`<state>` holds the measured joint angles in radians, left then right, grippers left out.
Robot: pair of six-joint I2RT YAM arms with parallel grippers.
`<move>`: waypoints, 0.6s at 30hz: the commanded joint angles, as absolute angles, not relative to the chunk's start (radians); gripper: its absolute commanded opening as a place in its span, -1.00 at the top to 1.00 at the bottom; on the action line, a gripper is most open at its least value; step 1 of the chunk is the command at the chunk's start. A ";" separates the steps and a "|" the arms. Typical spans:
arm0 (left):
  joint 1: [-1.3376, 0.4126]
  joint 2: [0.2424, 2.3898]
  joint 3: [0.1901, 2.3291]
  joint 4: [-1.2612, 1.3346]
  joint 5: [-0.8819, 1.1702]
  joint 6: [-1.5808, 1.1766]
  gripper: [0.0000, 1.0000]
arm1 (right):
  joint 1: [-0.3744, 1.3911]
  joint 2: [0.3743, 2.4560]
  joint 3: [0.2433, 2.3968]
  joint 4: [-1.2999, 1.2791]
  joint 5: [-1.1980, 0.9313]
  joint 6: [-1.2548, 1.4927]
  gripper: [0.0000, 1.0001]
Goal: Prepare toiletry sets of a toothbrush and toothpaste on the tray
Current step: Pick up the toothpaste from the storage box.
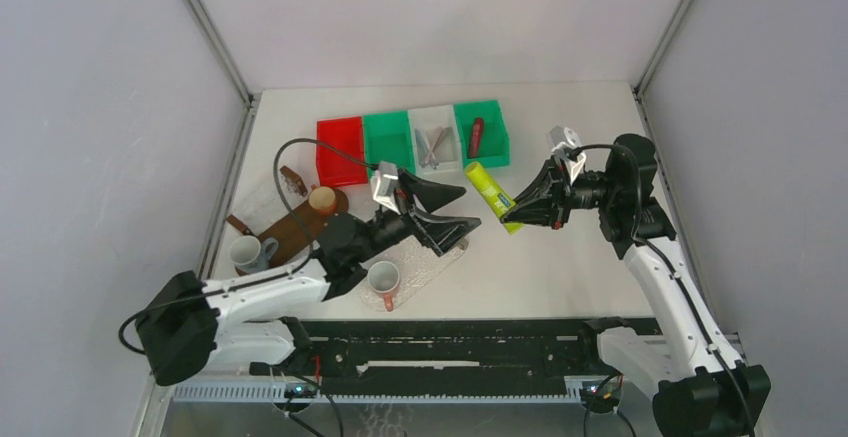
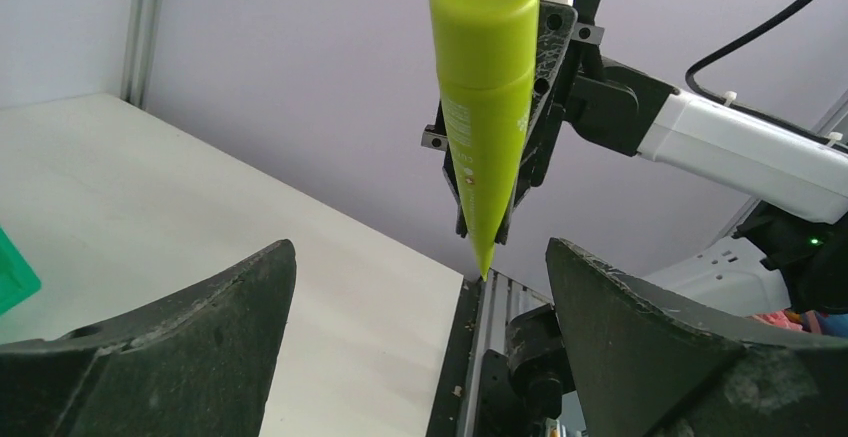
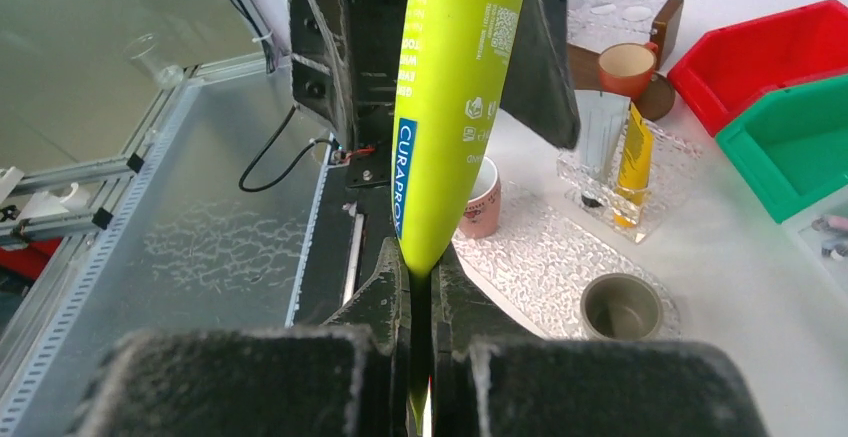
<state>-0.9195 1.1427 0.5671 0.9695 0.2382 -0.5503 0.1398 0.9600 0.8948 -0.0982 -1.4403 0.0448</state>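
Top external view: right gripper [image 1: 512, 213] pinches the green tube's [image 1: 490, 193] crimped end, showing past its fingers, over the worktop's [image 1: 575, 262] open middle; left gripper [image 1: 470, 208], fingers spread wide, partly covers the tray's [image 1: 432, 265] far end.

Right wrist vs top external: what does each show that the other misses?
Right wrist only: the legible blue label print on the green tube and a yellow tube upright on the clear tray. Top external only: the red tube in the rightmost green bin. Both: the open left gripper facing the held tube.
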 commanded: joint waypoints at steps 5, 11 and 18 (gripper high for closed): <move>-0.981 1.311 0.688 1.284 0.221 -0.567 -0.86 | 0.166 0.967 0.896 -0.087 -1.488 -0.042 1.00; -0.986 1.377 0.733 1.311 0.285 -0.597 -0.45 | 0.175 0.981 0.886 -0.101 -1.482 -0.072 1.00; -0.981 1.405 0.762 1.293 0.329 -0.611 0.64 | 0.193 0.988 0.874 -0.119 -1.477 -0.110 1.00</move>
